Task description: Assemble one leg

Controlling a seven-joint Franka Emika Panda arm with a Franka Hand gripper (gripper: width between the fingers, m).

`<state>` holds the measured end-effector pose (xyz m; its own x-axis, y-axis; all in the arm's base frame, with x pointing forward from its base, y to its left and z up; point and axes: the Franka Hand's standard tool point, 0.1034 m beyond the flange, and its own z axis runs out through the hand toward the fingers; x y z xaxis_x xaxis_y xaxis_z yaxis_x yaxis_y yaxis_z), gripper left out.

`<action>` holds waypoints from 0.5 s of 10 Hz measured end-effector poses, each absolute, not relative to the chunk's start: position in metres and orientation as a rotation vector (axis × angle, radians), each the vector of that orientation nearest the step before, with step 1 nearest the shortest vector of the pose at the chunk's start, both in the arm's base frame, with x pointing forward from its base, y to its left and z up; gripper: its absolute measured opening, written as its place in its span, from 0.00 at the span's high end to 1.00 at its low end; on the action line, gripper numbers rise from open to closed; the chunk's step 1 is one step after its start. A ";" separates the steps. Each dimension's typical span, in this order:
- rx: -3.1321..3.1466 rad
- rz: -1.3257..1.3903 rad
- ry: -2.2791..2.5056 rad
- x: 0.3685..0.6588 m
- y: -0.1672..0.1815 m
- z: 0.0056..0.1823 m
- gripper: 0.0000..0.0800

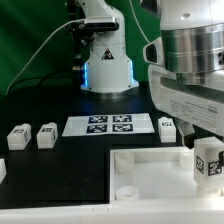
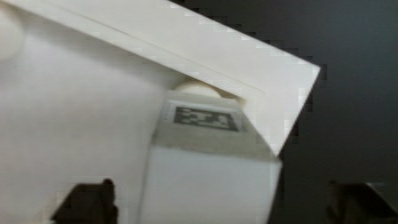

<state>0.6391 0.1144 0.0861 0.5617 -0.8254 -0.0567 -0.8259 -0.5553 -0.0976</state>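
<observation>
You've got the end effector [image 2: 222,205] w/ its jaws apart; in the wrist view the dark fingertips [image 2: 86,205] stand either side of the leg [image 2: 210,150], w/ a gap showing betw. each tip and the block, so nothing's clamped. The leg stands upright at the white panel's [image 1: 140,190] near corner on the exterior view's right, tag facing that camera; its far end meets the panel right at that corner. The pic is too soft there to say if it's in the corner hole or just against the rim.

Key relation for you: the leg sits directly under the end effector, betw. the jaws; its long axis runs along the approach dir., straight up from the panel; the jaws would close across its short width.

My read: next step is to close on it & seat it at that corner; main risk is the leg tipping if the squeeze lands off-centre.

Others: a spare leg [image 1: 167,126] lies just beyond the panel's far edge, beside the marker board [image 1: 108,125]; a second spare [image 1: 46,134] and a third spare [image 1: 18,137] sit on the tabletop [image 1: 40,108], beyond the panel's far edge toward the exterior view's left.
</observation>
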 end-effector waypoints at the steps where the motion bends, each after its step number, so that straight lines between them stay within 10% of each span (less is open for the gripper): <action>1: -2.828 -0.022 1.127 0.639 0.117 0.087 0.20; 5: -3.063 -0.068 0.335 0.637 0.122 0.086 0.19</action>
